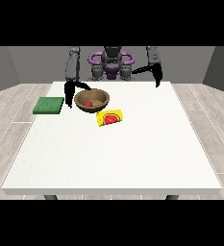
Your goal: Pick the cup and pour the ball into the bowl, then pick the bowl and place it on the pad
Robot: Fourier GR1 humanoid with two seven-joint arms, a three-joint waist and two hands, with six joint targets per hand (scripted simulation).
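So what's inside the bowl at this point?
A red ball lies inside the bowl, left of its middle. The rest of the inside looks bare, though the near wall hides the part of the bottom closest to the camera.

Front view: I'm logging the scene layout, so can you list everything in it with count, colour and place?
Table: one, white, fills the middle of the view.
Pad: one, green, flat near the table's left edge.
Bowl: one, brown, right of the pad.
Ball: one, red, inside the bowl.
Cup: one, yellow with a red watermelon print, lying on its side just in front of the bowl.
Hand at the view's left: black, beside the bowl's left rim.
Hand at the view's right: black, raised over the table's far edge.
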